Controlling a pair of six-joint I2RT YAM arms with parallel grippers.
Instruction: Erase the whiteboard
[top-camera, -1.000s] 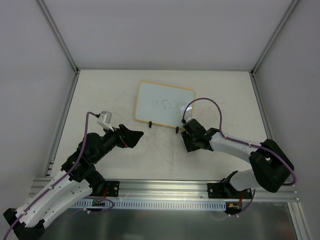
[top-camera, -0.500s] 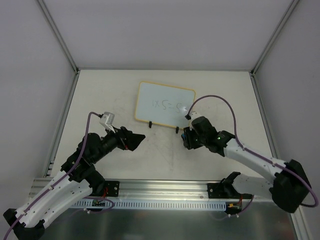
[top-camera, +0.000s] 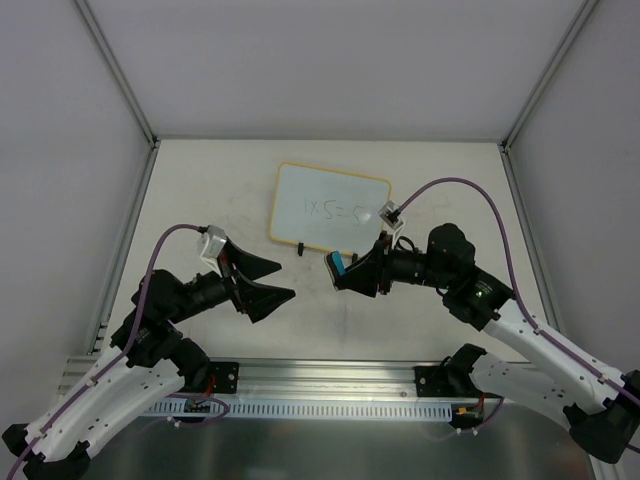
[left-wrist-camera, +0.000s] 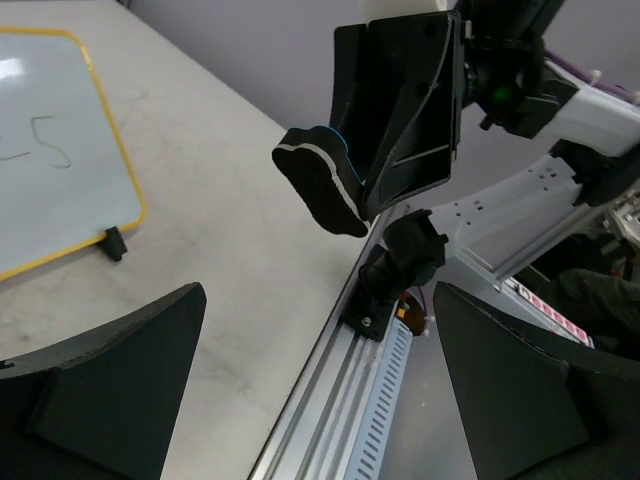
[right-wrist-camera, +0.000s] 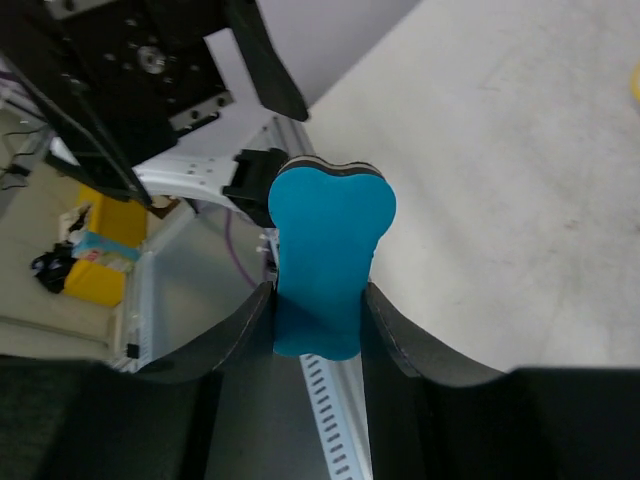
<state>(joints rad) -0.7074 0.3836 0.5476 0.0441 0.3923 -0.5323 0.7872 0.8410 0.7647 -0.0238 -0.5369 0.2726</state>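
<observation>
The whiteboard (top-camera: 328, 206), white with a thin yellow-orange frame and faint dark handwriting, lies flat at the table's middle back; its corner also shows in the left wrist view (left-wrist-camera: 60, 160). My right gripper (top-camera: 345, 270) is shut on a blue eraser (right-wrist-camera: 328, 255), lifted above the table just in front of the board's near edge and pointing left. The eraser shows from its dark underside in the left wrist view (left-wrist-camera: 320, 185). My left gripper (top-camera: 268, 280) is open and empty, raised and facing the right gripper.
Two small black clip feet (top-camera: 302, 248) stand at the board's near edge. An aluminium rail (top-camera: 330, 385) runs along the table's near edge under both arms. Grey enclosure walls stand on the left, right and back.
My right arm has lifted off the table and swung left, turning the eraser up into view. My left gripper has risen and turned toward the right gripper.
</observation>
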